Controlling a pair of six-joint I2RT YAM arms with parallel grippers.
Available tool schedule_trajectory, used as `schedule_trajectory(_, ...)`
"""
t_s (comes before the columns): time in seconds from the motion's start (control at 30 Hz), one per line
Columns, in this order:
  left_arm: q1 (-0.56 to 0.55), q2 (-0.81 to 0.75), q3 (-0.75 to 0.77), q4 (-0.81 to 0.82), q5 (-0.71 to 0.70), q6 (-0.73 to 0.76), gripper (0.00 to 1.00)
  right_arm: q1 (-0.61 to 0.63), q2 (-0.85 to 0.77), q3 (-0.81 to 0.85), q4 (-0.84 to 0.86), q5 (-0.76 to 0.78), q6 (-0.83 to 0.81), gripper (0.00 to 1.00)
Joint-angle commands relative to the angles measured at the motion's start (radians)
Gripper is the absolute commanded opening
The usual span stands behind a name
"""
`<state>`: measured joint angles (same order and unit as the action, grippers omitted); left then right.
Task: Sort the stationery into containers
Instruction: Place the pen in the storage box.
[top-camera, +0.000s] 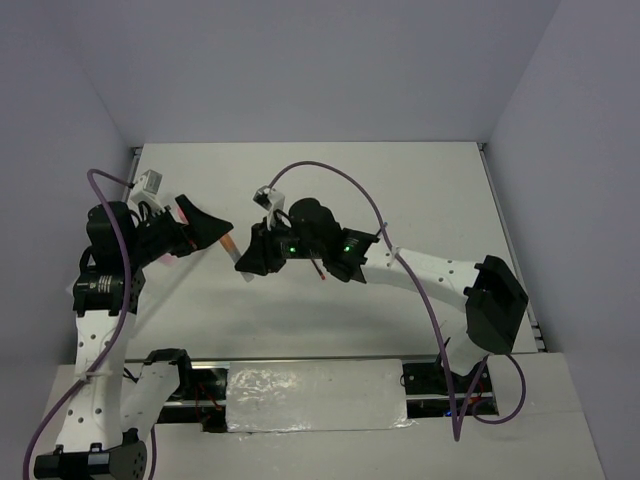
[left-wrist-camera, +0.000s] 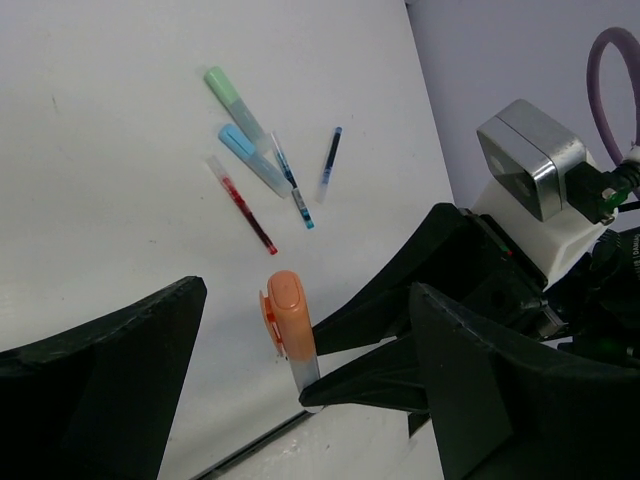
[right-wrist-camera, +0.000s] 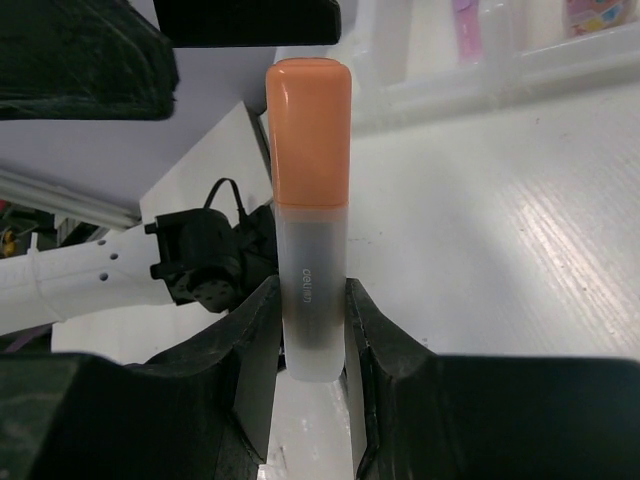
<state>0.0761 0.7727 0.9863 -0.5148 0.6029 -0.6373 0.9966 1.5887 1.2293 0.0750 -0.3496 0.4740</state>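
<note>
My right gripper (right-wrist-camera: 310, 300) is shut on the clear barrel of the orange marker (right-wrist-camera: 308, 130) and holds it up off the table, cap pointing away. In the top view the marker (top-camera: 229, 245) sits between the two grippers. My left gripper (left-wrist-camera: 308, 292) is open, its jaws either side of the orange cap (left-wrist-camera: 288, 312) without touching it. A green marker (left-wrist-camera: 232, 95), blue marker (left-wrist-camera: 250, 157), red pen (left-wrist-camera: 240, 203) and dark blue pen (left-wrist-camera: 330, 160) lie on the table below. The clear tray (right-wrist-camera: 480, 85) shows beyond the marker, with pink items (right-wrist-camera: 465, 15) in it.
The left gripper's black fingers (right-wrist-camera: 80, 45) fill the top left of the right wrist view. The right arm (top-camera: 430, 270) stretches across the table's middle and hides the loose stationery in the top view. A metal rail (top-camera: 300, 372) runs along the near edge.
</note>
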Motion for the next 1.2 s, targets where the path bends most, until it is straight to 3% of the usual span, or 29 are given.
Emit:
schedule_trajectory(0.0, -0.004, 0.002, 0.003, 0.032, 0.043, -0.015, 0.94, 0.016, -0.021, 0.038, 0.072, 0.027, 0.035, 0.26)
schedule_trajectory(0.07, -0.004, 0.010, -0.005, 0.024, 0.041, -0.007, 0.93, 0.022, -0.019, 0.056, 0.065, 0.032, 0.023, 0.26)
schedule_trajectory(0.17, -0.002, 0.022, -0.017, 0.027, 0.044, -0.009, 0.82, 0.051, 0.000, 0.105, 0.023, 0.088, -0.008, 0.27)
schedule_trajectory(0.2, -0.004, 0.026, -0.017, 0.030, 0.047, -0.009, 0.65, 0.059, 0.008, 0.139, -0.018, 0.113, -0.018, 0.28)
schedule_trajectory(0.3, -0.004, 0.042, -0.005, 0.024, 0.051, -0.009, 0.33, 0.070, 0.036, 0.180, -0.037, 0.165, -0.029, 0.28)
schedule_trajectory(0.37, -0.004, 0.054, 0.003, 0.021, 0.051, -0.010, 0.27, 0.070, 0.072, 0.243, -0.067, 0.201, -0.026, 0.29)
schedule_trajectory(0.47, -0.004, 0.075, 0.035, 0.012, -0.010, -0.002, 0.02, 0.071, 0.126, 0.334, -0.145, 0.232, -0.047, 0.36)
schedule_trajectory(0.53, -0.004, 0.095, 0.098, -0.072, -0.127, 0.024, 0.00, 0.070, 0.139, 0.371, -0.187, 0.265, -0.057, 0.79)
schedule_trajectory(0.57, -0.002, 0.129, 0.132, -0.117, -0.349, 0.033, 0.00, 0.059, 0.126, 0.365, -0.202, 0.300, -0.055, 0.99)
schedule_trajectory(0.7, 0.054, 0.255, 0.245, -0.260, -0.842, 0.024, 0.00, 0.010, -0.030, 0.148, -0.227, 0.438, -0.025, 1.00)
schedule_trajectory(0.83, 0.214, 0.446, 0.271, -0.235, -0.972, 0.018, 0.00, 0.004, -0.206, 0.032, -0.311, 0.549, -0.086, 1.00)
schedule_trajectory(1.03, 0.310, 0.703, 0.302, -0.176, -0.970, 0.016, 0.00, 0.005, -0.378, -0.043, -0.434, 0.610, -0.156, 1.00)
schedule_trajectory(1.13, 0.358, 0.783, 0.305, -0.123, -0.875, 0.028, 0.00, 0.005, -0.435, -0.093, -0.417, 0.589, -0.175, 1.00)
schedule_trajectory(1.17, 0.367, 0.793, 0.304, -0.110, -0.856, 0.031, 0.06, 0.002, -0.456, -0.106, -0.411, 0.580, -0.182, 1.00)
